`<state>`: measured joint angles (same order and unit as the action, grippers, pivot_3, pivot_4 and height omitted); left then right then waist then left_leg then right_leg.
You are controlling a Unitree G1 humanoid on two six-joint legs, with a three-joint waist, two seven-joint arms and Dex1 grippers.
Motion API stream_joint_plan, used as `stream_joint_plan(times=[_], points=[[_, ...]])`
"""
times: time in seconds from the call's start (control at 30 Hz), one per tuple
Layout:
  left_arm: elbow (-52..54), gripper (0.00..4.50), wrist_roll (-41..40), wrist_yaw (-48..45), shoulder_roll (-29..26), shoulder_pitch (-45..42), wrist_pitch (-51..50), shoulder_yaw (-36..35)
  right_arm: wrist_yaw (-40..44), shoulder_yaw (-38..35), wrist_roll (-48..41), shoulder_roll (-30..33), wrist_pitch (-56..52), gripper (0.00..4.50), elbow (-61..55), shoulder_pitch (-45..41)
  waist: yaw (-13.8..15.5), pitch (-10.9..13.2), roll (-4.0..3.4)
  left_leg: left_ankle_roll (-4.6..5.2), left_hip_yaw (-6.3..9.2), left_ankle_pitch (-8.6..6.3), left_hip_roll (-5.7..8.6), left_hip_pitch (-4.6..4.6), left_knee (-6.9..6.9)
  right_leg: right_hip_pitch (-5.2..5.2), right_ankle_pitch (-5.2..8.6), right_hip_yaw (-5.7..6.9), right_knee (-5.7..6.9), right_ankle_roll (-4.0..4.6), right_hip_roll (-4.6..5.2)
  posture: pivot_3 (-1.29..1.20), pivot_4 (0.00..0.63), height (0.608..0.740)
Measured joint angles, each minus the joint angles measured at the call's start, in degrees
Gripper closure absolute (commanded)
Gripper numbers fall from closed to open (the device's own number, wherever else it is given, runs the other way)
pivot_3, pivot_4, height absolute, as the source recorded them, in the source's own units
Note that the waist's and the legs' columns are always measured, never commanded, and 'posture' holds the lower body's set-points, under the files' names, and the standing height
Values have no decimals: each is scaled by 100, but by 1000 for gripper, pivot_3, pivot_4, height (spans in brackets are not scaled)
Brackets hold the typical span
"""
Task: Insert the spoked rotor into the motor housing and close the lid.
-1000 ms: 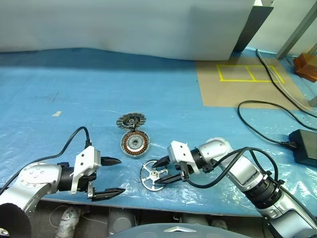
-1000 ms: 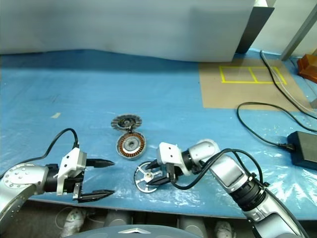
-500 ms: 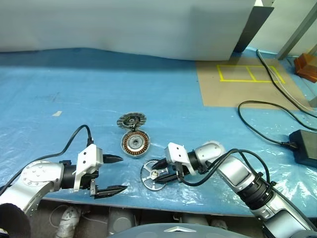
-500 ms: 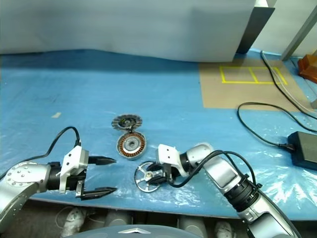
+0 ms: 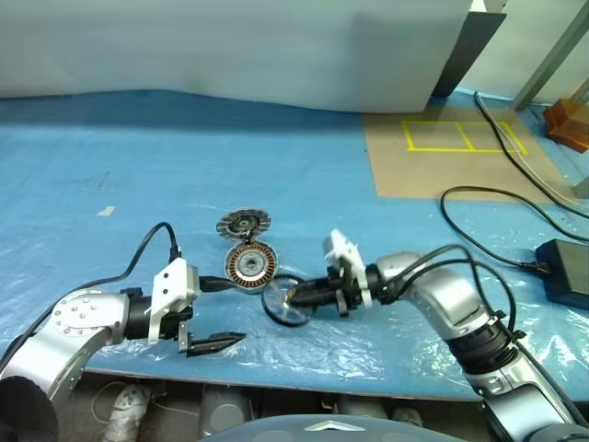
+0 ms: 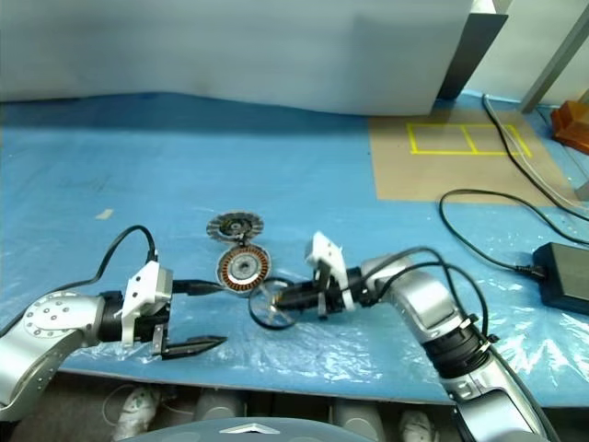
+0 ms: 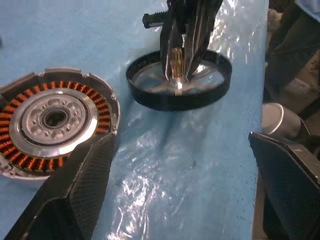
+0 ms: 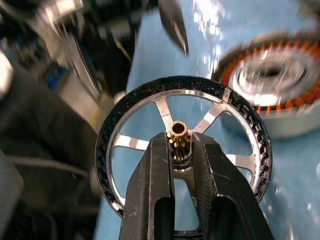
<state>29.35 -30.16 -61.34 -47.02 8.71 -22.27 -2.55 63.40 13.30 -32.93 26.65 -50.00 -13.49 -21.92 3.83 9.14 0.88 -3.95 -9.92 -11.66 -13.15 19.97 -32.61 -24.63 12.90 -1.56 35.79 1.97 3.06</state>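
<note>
Two right claw (image 8: 183, 150) fingers pinch the tilted spoked rotor's (image 8: 150, 100) hub.

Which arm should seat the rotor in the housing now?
Right. Its pincer is already shut on the rotor by the hub, right beside the housing. The left pincer is open and holds nothing.

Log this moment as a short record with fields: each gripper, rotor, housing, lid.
right gripper: fingers shut on the spoked rotor's brass hub pinion
spoked rotor: held tilted on edge above the blue sheet, beside the motor housing
motor housing: open on the sheet, copper coils showing, nothing in it
lid: lies flat just beyond the housing, not fitted
left gripper: fingers open, holding nothing, near the housing
</note>
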Motion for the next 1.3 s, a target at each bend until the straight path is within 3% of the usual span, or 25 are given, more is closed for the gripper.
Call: stream_joint_plan(times=[0.1, 0.33, 0.4, 0.63, 0.97, 1.3], points=[[-153, 0, -49, -89, 25, -211, 43, -14, -643, -887, -1107, -415, -1203, 4332, -116, -87, 21, -1, -2, -12, 0, 7, 1, 1, 2, 0, 0, 1, -2, 0, 0, 0, 150, 740], [-847, 0, 73, 211, 749, -1159, 469, -43, -2013, -1990, -2334, -1131, -2971, 4332, 366, -337, 27, -2, -3, -15, 2, 9, 6, 2, -2, 1, -1, 1, 2, 0, 4, 0, 150, 740], [-1040, 0, 208, 362, 1005, -1415, 717, -21, -2391, -2271, -2564, -1395, -3281, 4332, 603, -492, 12, -2, -3, -16, 4, 9, 3, 2, -5, 1, -1, 1, 4, 0, 2, 0, 150, 740], [-1035, 0, 197, 329, 1117, -1229, 722, 87, -4103, -3680, -3712, -2385, -3696, 4332, 1375, -1078, 32, -2, -6, -18, 4, 10, 8, 10, 21, -9, -2, 6, -7, -2, 3, 0, 150, 740], [-792, 0, -286, 1334, 2047, -1782, 364, 42, -6098, -3740, -5276, -2959, -3022, 4332, 1565, -908, 27, -2, -7, -19, 4, 10, 11, 10, 14, -8, -12, 5, -5, -22, 7, 0, 150, 740], [-1035, 0, -260, 1557, 2449, -1912, 473, 110, -6603, -3199, -5936, -2637, -2309, 4332, 1605, -740, 18, -2, -8, -20, 11, 10, 15, 18, 27, -10, -16, 7, -16, -37, 6, 0, 150, 740]])
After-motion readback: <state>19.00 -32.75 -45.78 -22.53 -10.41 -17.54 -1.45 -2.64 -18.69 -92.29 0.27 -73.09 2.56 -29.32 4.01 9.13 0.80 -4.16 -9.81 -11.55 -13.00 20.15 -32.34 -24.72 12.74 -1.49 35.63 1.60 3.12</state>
